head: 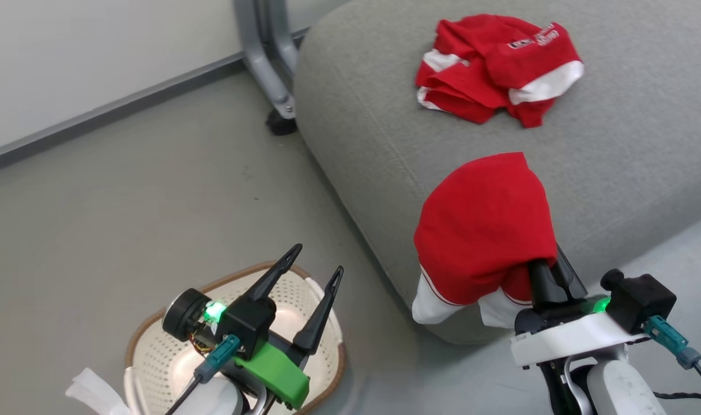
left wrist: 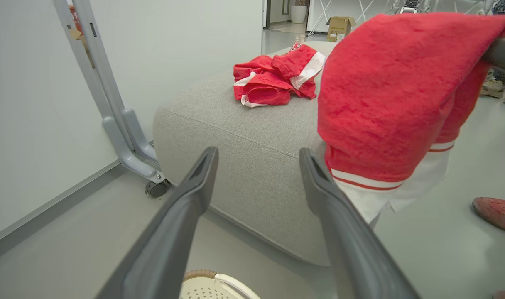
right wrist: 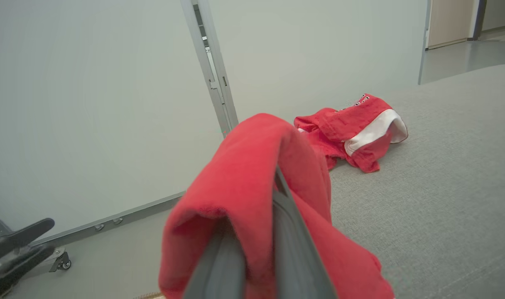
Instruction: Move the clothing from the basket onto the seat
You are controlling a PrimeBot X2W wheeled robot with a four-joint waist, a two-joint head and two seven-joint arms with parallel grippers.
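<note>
One red garment of the clothing (head: 494, 66) lies crumpled on top of the grey seat (head: 627, 173). A second red garment with white trim (head: 483, 230) hangs over my right gripper (head: 549, 276), which is shut on it just above the seat's near edge. From the right wrist, the cloth (right wrist: 244, 195) drapes over both fingers (right wrist: 285, 232) and hides their tips. My left gripper (head: 319, 257) stands open with nothing in it above the cream basket (head: 154, 351) on the floor. The part of the basket's inside that shows is bare plastic.
A grey metal frame leg on a caster (head: 272, 86) stands by the wall at the seat's far left corner. A red shoe (left wrist: 495, 211) rests on the floor to the right of the seat. A cardboard box (left wrist: 339, 27) sits far behind.
</note>
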